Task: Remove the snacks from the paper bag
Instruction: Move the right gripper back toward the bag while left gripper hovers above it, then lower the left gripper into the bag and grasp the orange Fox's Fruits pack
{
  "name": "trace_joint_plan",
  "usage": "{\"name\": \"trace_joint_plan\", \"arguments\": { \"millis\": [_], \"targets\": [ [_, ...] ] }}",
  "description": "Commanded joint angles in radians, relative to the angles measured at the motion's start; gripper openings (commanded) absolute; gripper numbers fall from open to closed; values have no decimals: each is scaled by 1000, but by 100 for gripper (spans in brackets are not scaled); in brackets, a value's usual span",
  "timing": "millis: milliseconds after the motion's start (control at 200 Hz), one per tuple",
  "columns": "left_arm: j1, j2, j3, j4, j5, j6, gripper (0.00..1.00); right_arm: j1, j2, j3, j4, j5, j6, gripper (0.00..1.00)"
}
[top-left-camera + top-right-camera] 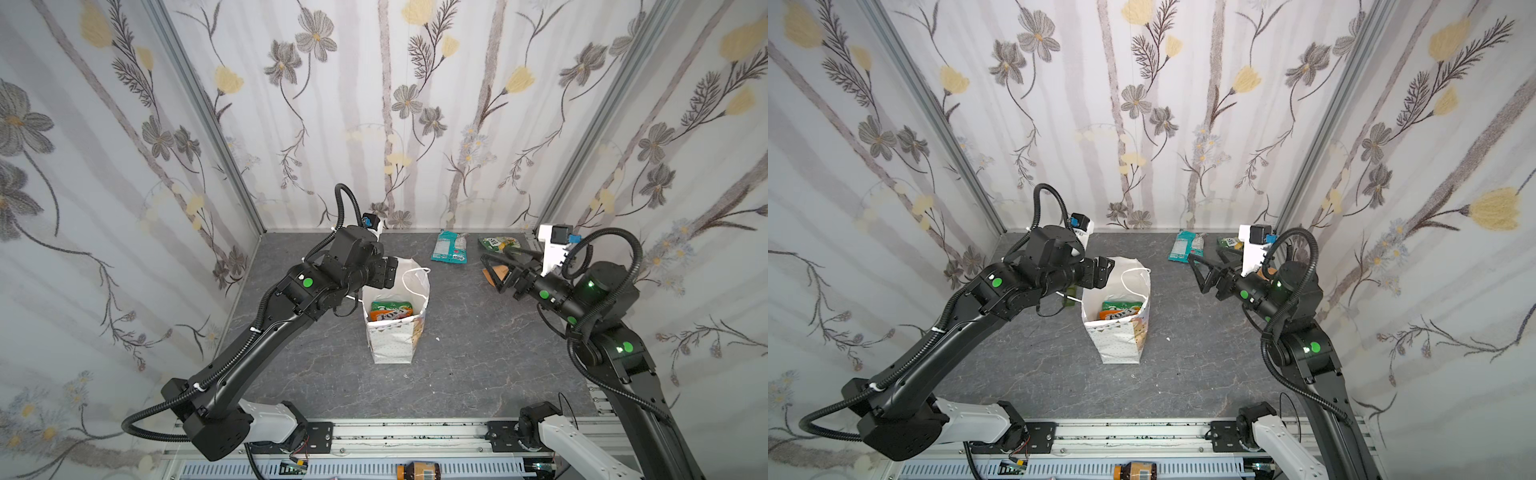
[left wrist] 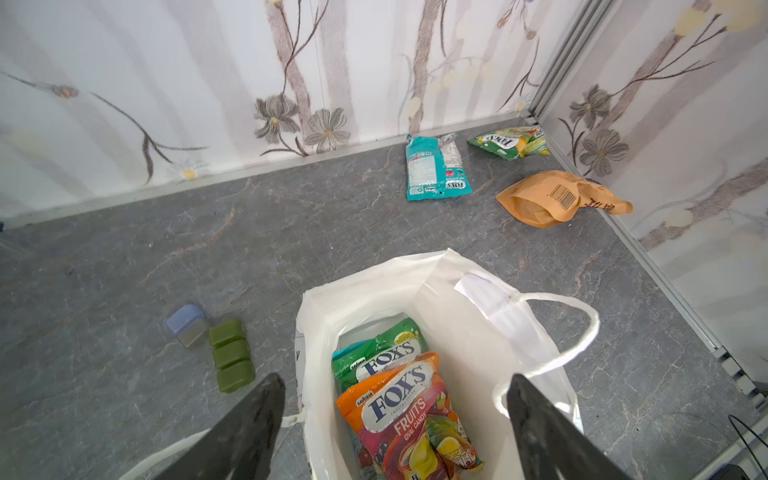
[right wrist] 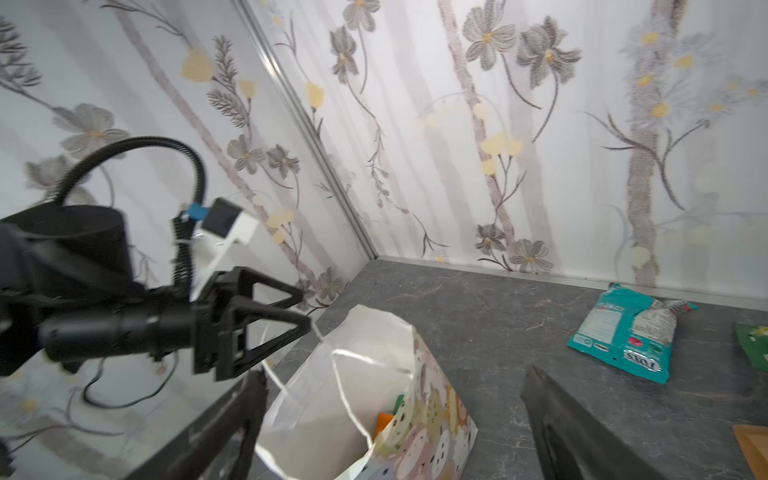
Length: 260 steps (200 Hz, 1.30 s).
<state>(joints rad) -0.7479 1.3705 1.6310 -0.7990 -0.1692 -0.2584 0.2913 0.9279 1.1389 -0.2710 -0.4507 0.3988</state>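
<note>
Just below the left end effector (image 2: 395, 380), jaws apart and empty, the white dotted paper bag (image 1: 392, 345) stands open, an orange-red crinkly packet (image 2: 407, 419) topmost inside; the right end effector (image 1: 490, 274) gapes empty above the tan-orange barcode pouch (image 2: 552, 199). Next up, probably a straight dip and pinch on that packet

Both top views high, looking down at whole table (image 1: 478, 353); wrist views near, sharing paper bag (image 2: 457, 299).

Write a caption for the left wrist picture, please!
Open fingers above a paper bag with snack packets inside.
</note>
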Motion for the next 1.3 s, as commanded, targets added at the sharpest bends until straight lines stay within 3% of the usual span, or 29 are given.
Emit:
{"name": "trace_joint_plan", "arguments": {
  "millis": [0,205,460,754,989,1294],
  "targets": [
    [1,49,47,-93,-24,-122,79,24,-36,12,-64,-29,-15,98],
    [-1,200,145,-228,1,-214,73,44,-50,53,-157,-60,29,100],
    [-23,286,155,-273,73,-228,68,47,-133,21,-162,-35,85,100],
    [-31,305,130,-260,82,-202,70,49,-52,53,-95,-72,111,100],
    [-30,341,87,-247,173,-162,77,50,6,81,-57,-59,113,100],
    [-31,383,-4,-192,114,-127,81,51,40,88,-108,-55,91,100]
  ]
}}
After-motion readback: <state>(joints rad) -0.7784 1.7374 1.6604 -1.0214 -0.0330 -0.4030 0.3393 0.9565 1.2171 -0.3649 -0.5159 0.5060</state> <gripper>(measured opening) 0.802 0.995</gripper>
